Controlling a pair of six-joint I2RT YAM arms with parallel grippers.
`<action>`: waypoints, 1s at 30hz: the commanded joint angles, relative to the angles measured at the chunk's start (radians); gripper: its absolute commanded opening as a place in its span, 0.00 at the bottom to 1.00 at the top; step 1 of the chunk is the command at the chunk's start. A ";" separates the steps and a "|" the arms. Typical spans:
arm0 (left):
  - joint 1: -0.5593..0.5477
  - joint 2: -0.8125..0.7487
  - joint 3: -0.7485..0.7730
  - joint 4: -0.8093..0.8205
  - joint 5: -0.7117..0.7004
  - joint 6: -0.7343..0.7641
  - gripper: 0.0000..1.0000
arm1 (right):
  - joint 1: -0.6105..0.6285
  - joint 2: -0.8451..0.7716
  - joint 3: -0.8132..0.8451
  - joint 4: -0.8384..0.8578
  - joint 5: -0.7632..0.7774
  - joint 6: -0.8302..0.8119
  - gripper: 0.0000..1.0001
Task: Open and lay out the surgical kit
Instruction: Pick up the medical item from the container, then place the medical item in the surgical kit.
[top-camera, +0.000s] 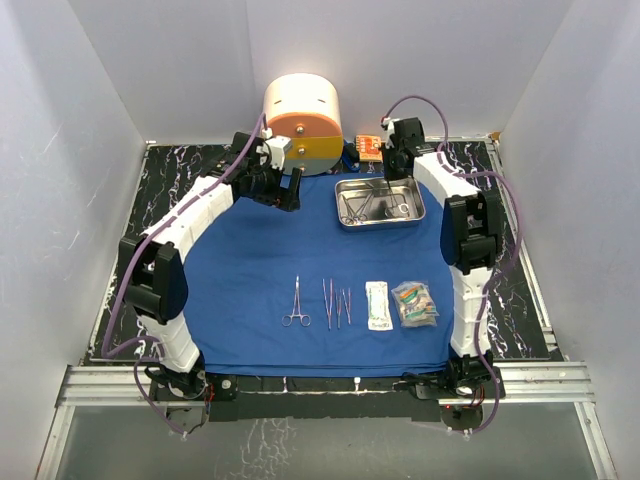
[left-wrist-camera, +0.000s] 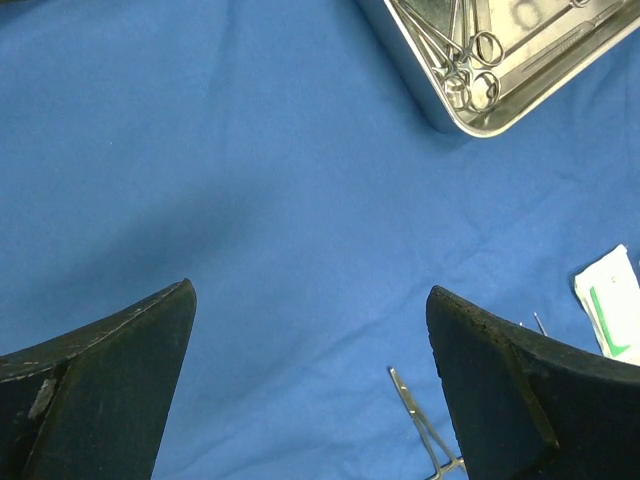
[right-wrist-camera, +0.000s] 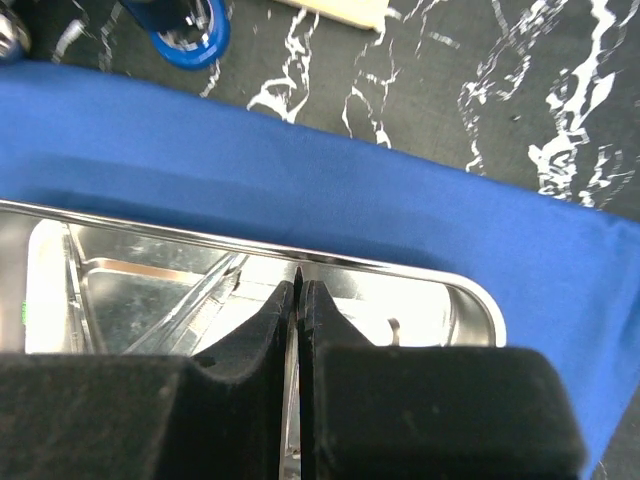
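Observation:
The royal-blue cloth lies spread on the table. The steel tray stands at its far right with several instruments inside. Forceps, tweezers, a white packet and a clear one lie in a row near the front. My right gripper is down in the tray by its far rim, shut on a thin steel instrument. My left gripper is open and empty above the cloth, left of the tray; the forceps lie below it.
A round cream-and-orange container stands behind the cloth, close to my left gripper. A small orange box sits behind the tray. A blue tape roll lies on the black marbled table just past the cloth's far edge.

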 joint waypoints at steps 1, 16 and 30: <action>0.006 -0.008 0.025 0.019 0.001 -0.049 0.98 | -0.002 -0.129 0.058 0.075 0.019 0.047 0.00; -0.024 0.082 0.117 0.215 0.270 -0.290 0.87 | 0.056 -0.279 0.084 0.145 0.024 0.267 0.00; -0.081 0.313 0.349 0.410 0.382 -0.543 0.63 | 0.155 -0.340 0.065 0.141 -0.053 0.394 0.00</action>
